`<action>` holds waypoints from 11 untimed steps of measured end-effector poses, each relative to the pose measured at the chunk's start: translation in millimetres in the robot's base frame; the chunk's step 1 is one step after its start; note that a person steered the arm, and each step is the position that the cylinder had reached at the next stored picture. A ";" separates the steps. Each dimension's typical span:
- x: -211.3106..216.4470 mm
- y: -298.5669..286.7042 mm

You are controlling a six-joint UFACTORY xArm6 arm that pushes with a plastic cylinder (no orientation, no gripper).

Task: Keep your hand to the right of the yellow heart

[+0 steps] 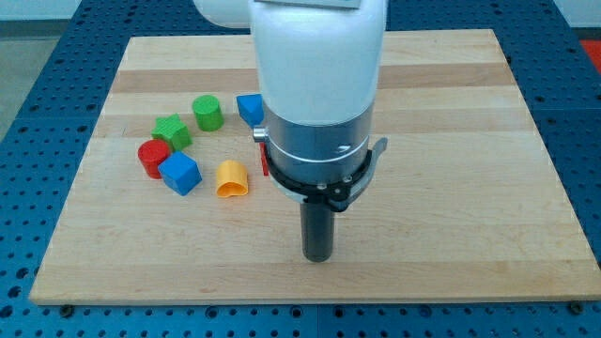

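Camera view showed a pale wooden board on a blue pegboard table; my tip, a bare rod gripping nothing, stood right of the yellow heart.

I work in a robotics lab: a wooden surface rests on a blue perforated bench, toy blocks scattered about.

We log colours | green star | green cylinder | red cylinder | two blue blocks | yellow heart | pale striped wood table | dark tip
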State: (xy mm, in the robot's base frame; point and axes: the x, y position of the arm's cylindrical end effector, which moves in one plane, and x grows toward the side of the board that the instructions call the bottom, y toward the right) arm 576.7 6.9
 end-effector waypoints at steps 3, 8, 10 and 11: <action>-23.0 194.6; -90.2 -21.1; -89.5 -24.6; -80.4 -24.6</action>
